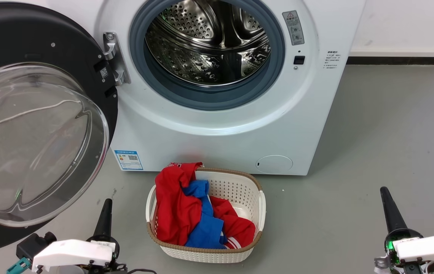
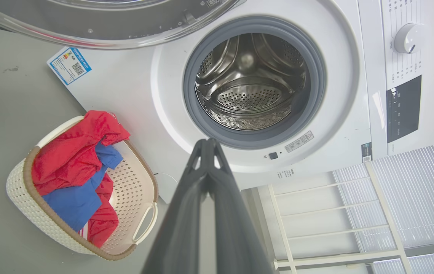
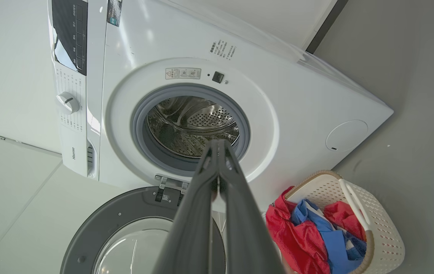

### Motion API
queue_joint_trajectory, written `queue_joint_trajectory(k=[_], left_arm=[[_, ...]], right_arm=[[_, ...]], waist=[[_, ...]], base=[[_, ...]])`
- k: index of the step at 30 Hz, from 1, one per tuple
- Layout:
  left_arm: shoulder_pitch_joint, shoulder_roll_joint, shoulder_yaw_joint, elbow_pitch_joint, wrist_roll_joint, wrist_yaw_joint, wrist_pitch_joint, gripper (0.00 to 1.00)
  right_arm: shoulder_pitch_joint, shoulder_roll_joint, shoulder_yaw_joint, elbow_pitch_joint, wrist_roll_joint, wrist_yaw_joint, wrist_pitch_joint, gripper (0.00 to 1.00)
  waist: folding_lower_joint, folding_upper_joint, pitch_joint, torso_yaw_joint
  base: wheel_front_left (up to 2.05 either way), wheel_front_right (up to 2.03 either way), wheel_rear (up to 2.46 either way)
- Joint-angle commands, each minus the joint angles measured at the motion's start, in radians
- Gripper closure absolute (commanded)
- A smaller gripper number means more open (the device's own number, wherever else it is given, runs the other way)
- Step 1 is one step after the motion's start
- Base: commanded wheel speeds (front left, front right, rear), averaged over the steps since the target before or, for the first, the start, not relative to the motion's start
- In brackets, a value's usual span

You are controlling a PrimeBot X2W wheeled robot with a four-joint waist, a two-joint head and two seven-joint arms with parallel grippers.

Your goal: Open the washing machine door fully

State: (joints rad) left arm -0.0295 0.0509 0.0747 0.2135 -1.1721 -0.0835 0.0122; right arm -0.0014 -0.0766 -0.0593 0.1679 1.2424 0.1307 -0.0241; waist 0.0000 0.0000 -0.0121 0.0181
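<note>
The white washing machine point(image 1: 224, 137) fills the upper middle of the head view, its steel drum point(image 1: 207, 42) exposed inside a grey gasket. The washing machine door point(image 1: 30, 125), black with a clear bulging glass bowl, is swung wide on its left hinge point(image 1: 116, 59) and faces me. My left gripper point(image 1: 106, 203) is shut and empty, low on the floor side just below the door's rim. Far from the door at the lower right, my right gripper point(image 1: 384, 192) is also shut and holds nothing. The door also shows in the right wrist view point(image 3: 125, 232).
A white laundry basket point(image 1: 240, 251) with red and blue clothes stands on the grey floor right before the machine, between my two arms. A white wall with dark skirting point(image 1: 403, 60) runs behind at the right. A white rack point(image 2: 335, 213) appears in the left wrist view.
</note>
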Motion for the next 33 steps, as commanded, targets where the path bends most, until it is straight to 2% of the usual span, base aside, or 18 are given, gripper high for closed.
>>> queue_joint_trajectory(k=[1,33], left_arm=[[-0.026,0.001,0.005,-0.004,-0.027,-0.008,0.006,1.00],[-0.067,0.000,0.031,0.022,-0.317,-0.038,0.075,1.00]], right_arm=[[-0.023,-0.007,-0.003,0.001,0.025,0.000,0.006,1.00],[-0.088,-0.001,-0.015,0.054,0.288,0.000,0.080,1.00]], waist=[[0.0000,0.0000,0.000,0.000],[0.0000,0.0000,0.010,-0.012]], base=[[0.00,0.00,0.00],[0.00,0.00,0.00]])
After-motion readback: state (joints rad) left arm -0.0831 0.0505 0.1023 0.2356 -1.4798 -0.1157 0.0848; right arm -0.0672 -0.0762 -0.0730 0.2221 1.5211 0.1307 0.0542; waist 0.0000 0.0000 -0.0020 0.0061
